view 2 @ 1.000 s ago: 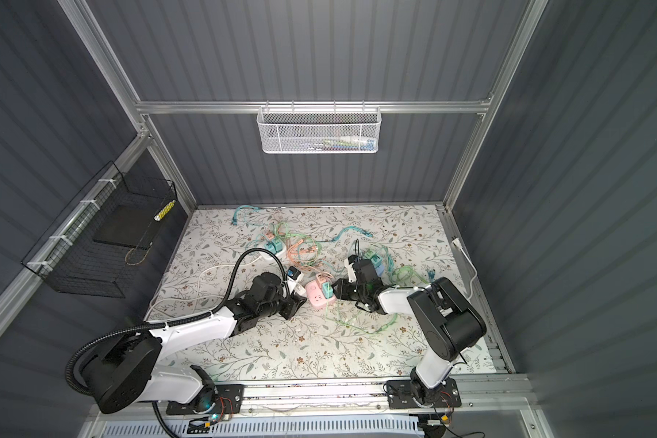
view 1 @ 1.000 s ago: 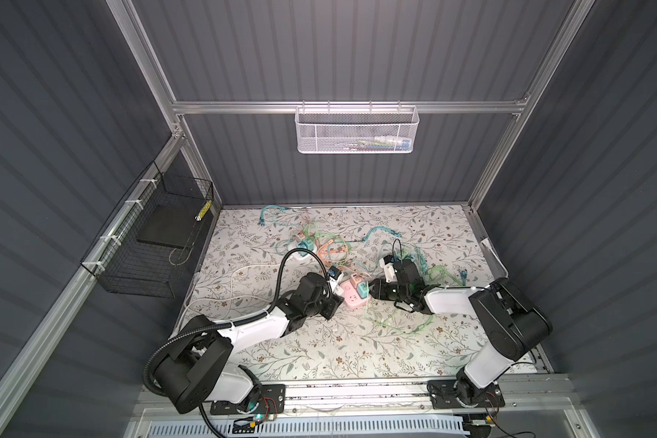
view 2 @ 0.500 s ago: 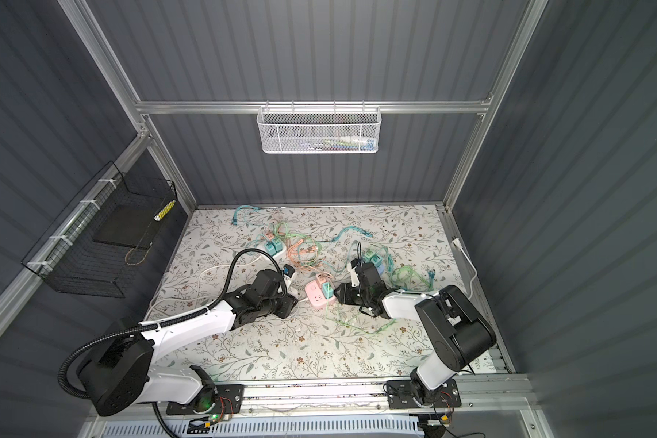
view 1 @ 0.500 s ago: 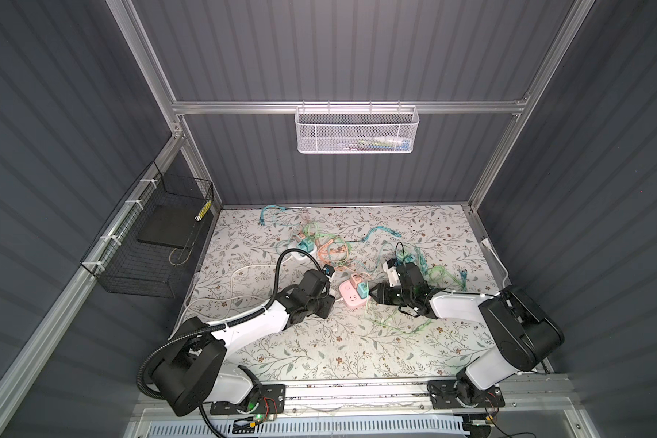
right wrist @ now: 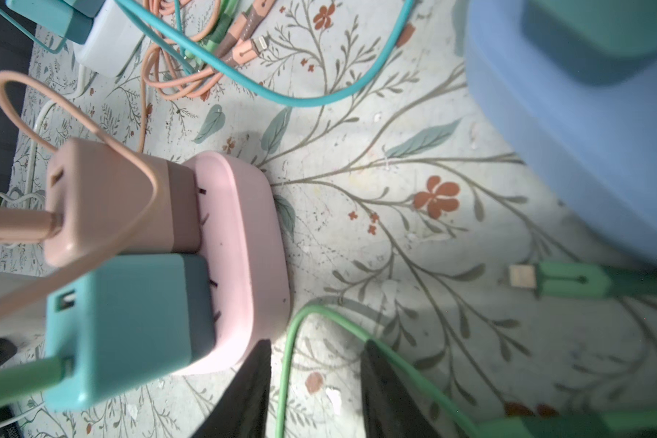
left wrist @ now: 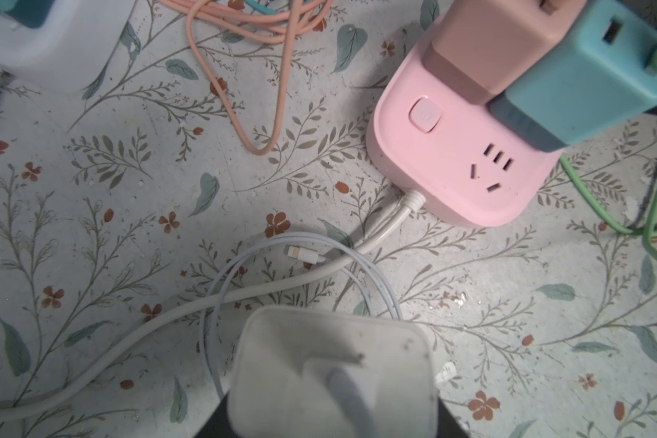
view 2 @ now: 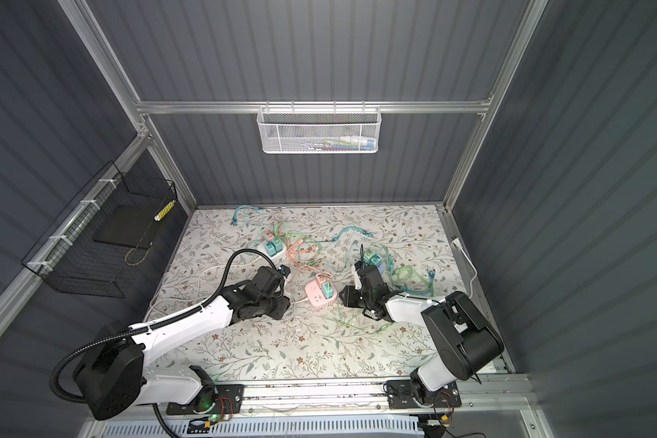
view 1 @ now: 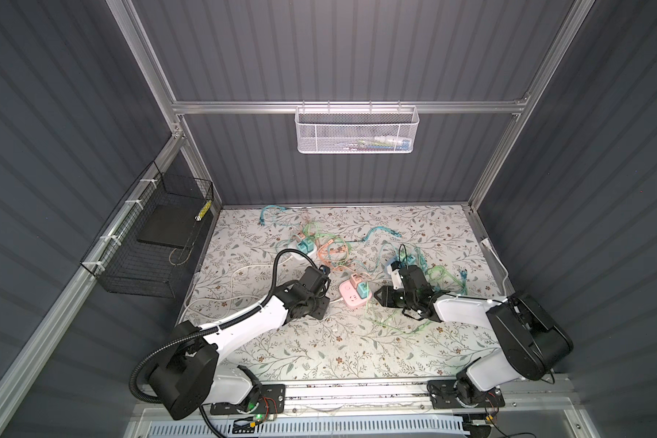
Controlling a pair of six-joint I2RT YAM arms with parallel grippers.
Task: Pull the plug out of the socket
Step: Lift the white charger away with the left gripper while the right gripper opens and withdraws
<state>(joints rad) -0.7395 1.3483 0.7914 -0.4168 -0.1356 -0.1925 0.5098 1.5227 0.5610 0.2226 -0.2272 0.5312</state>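
A pink socket (view 1: 349,297) (view 2: 315,295) (left wrist: 452,163) (right wrist: 243,242) lies mid-table with a beige plug (left wrist: 486,49) (right wrist: 111,201) and a teal plug (view 1: 362,290) (view 2: 329,292) (left wrist: 585,79) (right wrist: 129,326) seated in it. One outlet (left wrist: 494,167) on its face is bare. My left gripper (view 1: 319,301) (view 2: 283,305) (left wrist: 330,417) is shut on a white plug (left wrist: 330,364), held clear of the socket on its cord side. My right gripper (view 1: 378,295) (view 2: 343,296) (right wrist: 315,383) stands open just right of the socket, and a green cable (right wrist: 287,360) runs between its fingers.
A white strip (view 1: 300,252) (view 2: 272,248) with teal plugs lies behind, beside a tangle of orange cables (view 1: 332,250). A blue socket block (right wrist: 585,132) and green cables (view 1: 442,277) lie by the right arm. A white cord (left wrist: 220,299) trails from the pink socket.
My left gripper has drawn back a little to the left of the pink socket with the white plug. The right arm has pulled slightly rightward; its jaws widened, then narrowed.
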